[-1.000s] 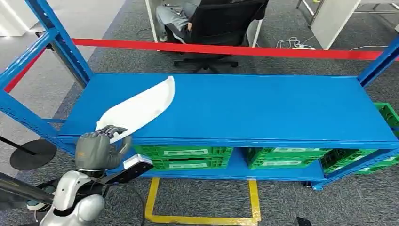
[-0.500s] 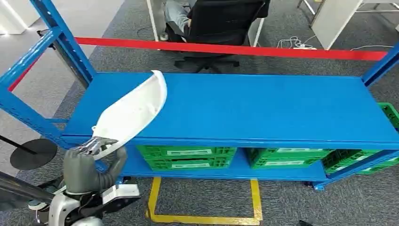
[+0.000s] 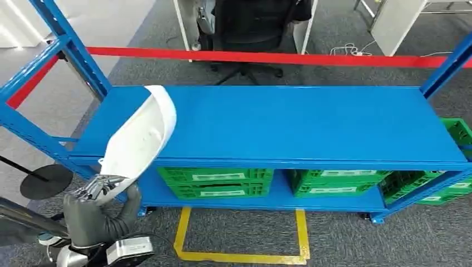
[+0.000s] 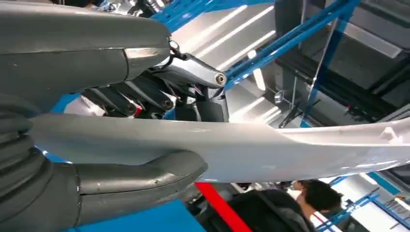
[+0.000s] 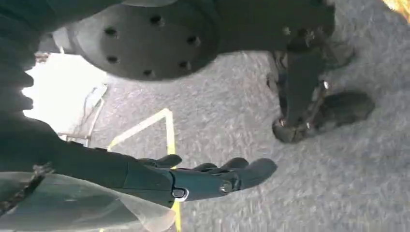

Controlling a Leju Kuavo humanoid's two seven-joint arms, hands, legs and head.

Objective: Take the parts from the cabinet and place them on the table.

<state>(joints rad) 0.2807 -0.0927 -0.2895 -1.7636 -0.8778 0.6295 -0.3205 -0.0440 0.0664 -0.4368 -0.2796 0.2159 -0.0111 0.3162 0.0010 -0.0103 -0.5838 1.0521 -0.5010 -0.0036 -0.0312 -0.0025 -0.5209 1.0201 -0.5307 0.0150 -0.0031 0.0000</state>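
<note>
Grey carpet runs under a blue steel rack (image 3: 289,125) in the head view, with a red barrier tape (image 3: 267,57) stretched behind the rack and a black office chair (image 3: 253,25) beyond the tape. Yellow floor tape (image 3: 239,256) marks a rectangle on the carpet in front of the rack. Green crates (image 3: 217,183) sit on the rack's lower shelf. The rack's top deck is bare blue from its middle out to its right end. A long white curved part (image 3: 139,139) slants over the rack's front left edge, its upper end above the deck and its lower end hanging out past the front lip. The left robot hand (image 3: 97,206) grasps that lower end, in front of the rack and below its top deck.

From the left wrist, the left robot hand (image 4: 111,145) clamps the white part (image 4: 270,150) between thumb and darker fingers, blue rack beams behind it.

From the right wrist, the right robot hand (image 5: 203,179) hangs released above the carpet, fingers straight and apart, just beside a strip of the yellow floor tape (image 5: 169,135).
</note>
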